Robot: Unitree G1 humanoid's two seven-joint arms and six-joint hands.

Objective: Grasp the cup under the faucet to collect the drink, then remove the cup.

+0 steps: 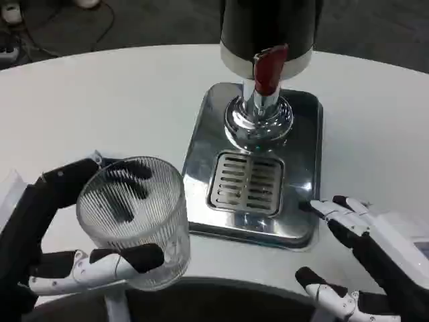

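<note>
While the ribbed clear cup (134, 218) is upright in the air over the near left of the white table (87, 100), just beside the left edge of the dispenser's steel base (201, 147) and well clear of the faucet (268, 70), the left hand (64, 231) holds it: dark fingers (124, 194) show through the glass on the far side, and a white and black finger (117, 261) wraps across the near wall. No liquid is discernible in the cup. The slotted drip grate (246, 182) lies bare in the base, directly in front of the chrome column (259, 117). Above the column hangs the red tap handle (270, 67) on the black dispenser body (268, 27). The right hand (355, 258) hovers by the near right corner of the base, fingers spread apart and holding nothing, one fingertip (328, 209) over the base edge.
</note>
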